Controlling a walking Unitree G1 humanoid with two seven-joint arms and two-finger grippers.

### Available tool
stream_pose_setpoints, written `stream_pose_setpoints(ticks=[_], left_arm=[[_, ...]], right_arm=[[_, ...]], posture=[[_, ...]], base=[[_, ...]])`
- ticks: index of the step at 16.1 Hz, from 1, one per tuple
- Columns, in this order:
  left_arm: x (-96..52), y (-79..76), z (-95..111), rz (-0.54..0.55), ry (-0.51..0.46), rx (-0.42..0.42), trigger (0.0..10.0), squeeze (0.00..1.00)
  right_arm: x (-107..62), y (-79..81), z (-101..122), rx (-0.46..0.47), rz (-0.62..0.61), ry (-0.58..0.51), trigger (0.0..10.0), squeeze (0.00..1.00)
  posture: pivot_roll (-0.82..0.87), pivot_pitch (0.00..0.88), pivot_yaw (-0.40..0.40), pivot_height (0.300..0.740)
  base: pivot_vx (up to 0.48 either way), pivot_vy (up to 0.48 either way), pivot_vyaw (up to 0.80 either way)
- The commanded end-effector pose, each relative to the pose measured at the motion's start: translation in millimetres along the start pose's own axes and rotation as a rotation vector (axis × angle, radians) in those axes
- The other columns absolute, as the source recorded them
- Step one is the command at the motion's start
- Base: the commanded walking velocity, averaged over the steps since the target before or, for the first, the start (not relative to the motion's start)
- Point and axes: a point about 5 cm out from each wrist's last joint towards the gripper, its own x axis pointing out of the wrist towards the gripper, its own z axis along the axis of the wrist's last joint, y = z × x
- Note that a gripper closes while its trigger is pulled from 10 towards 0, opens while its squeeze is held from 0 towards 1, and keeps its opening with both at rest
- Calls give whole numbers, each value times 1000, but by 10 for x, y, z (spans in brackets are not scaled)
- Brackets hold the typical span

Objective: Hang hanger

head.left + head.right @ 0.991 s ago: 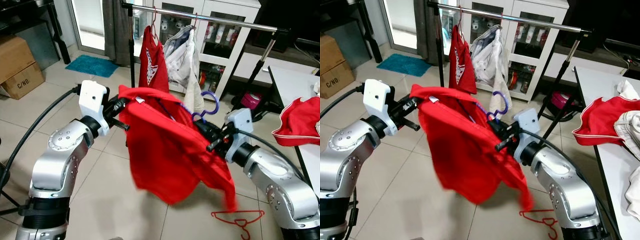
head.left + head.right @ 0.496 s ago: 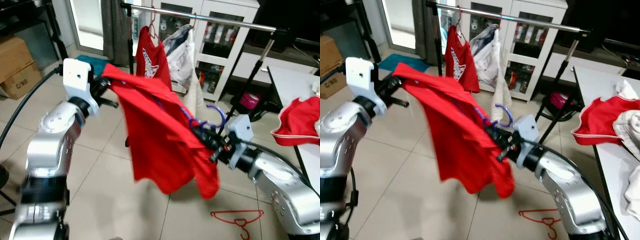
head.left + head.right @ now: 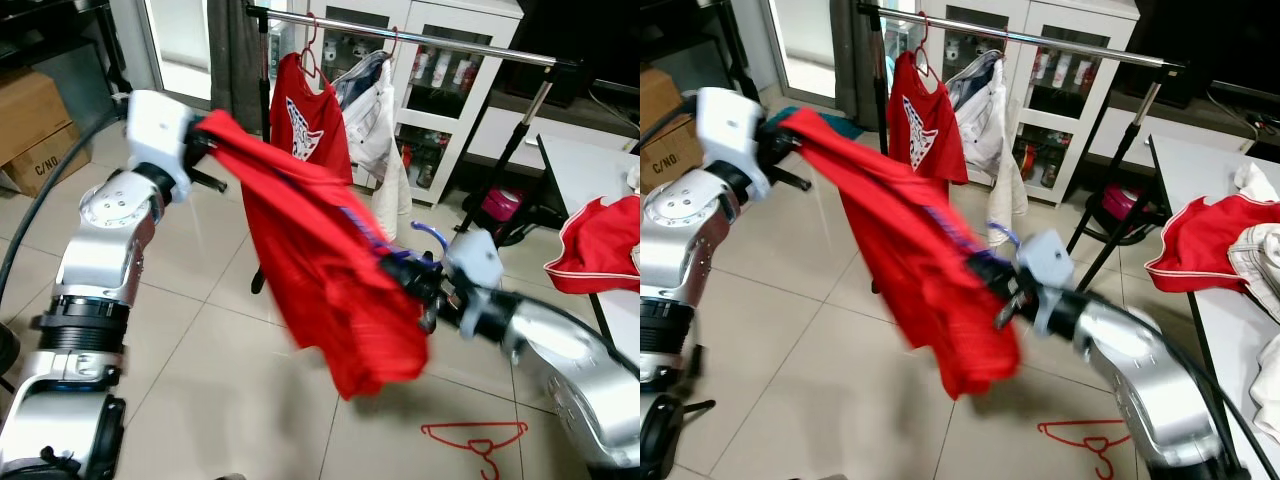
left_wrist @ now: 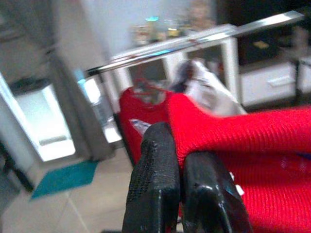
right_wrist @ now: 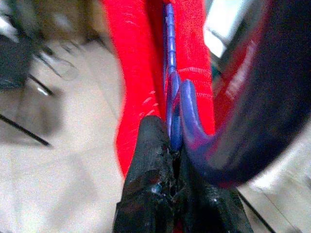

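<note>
A red shirt (image 3: pixel 320 270) is stretched in the air between my two arms, draped over a purple hanger (image 3: pixel 428 232) whose hook pokes out near my right wrist. My left gripper (image 3: pixel 205 140) is shut on the shirt's upper corner, raised high at the left; its fingers (image 4: pixel 160 184) pinch the red cloth. My right gripper (image 3: pixel 400 272) is shut on the purple hanger (image 5: pixel 174 104) at the neck, lower and to the right. Behind stands the clothes rail (image 3: pixel 420 38) with a red shirt (image 3: pixel 305 115) and a white garment (image 3: pixel 375 120) hanging from it.
A red hanger (image 3: pixel 478 438) lies on the tiled floor at the lower right. A white table (image 3: pixel 585 170) with red and white clothes (image 3: pixel 600 245) stands at the right. A white glass-door cabinet (image 3: pixel 450 90) is behind the rail; cardboard boxes (image 3: pixel 35 125) sit far left.
My left gripper has risen and swung left with the shirt corner, pulling the cloth taut. My right gripper has stayed at about the same height with the hanger. The shirt's hem swings.
</note>
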Motion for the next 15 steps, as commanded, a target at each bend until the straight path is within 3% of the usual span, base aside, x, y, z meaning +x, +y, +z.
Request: stream_pose_setpoints(ticks=[1, 3, 4, 5, 6, 8, 10, 13, 15], left_arm=[[-20, 37, 104, -1, -26, 62, 0, 0], [64, -283, 35, -118, 2, 117, 0, 0], [74, -319, 21, -131, 4, 123, 0, 0], [110, -459, -24, -184, 22, 127, 0, 0], [120, -498, -44, -207, 36, 140, 0, 0], [136, -492, -54, -208, 48, 164, 0, 0], [147, -293, -71, -115, 73, 193, 0, 0], [69, 141, -224, 68, 174, 166, 0, 0], [-2, 263, -359, 120, 236, 153, 0, 0]], right_arm=[[-41, -96, -100, 5, -67, 90, 0, 0], [69, -100, 24, -65, -68, 134, 0, 0], [83, -97, 28, -87, -65, 148, 0, 0], [127, -63, -8, -222, -11, 236, 0, 0], [141, -21, -39, -278, 39, 271, 0, 0], [151, 35, -48, -288, 88, 276, 0, 0], [51, 178, -64, -335, 252, 224, 0, 0], [-68, 138, -21, -157, 245, 70, 0, 0], [-133, 96, 4, -78, 241, 2, 0, 0]], posture=[[-118, 0, -73, 740], [-120, 0, -74, 740], [-120, 0, -74, 740], [-122, 0, -75, 740], [-119, 0, -76, 740], [-115, 0, -81, 740], [-115, 0, -78, 740], [-117, 0, -72, 740], [-120, 0, -69, 740]], base=[[0, 0, 0], [0, 0, 0], [0, 0, 0], [0, 0, 0], [0, 0, 0], [0, 0, 0], [0, 0, 0], [0, 0, 0], [0, 0, 0]])
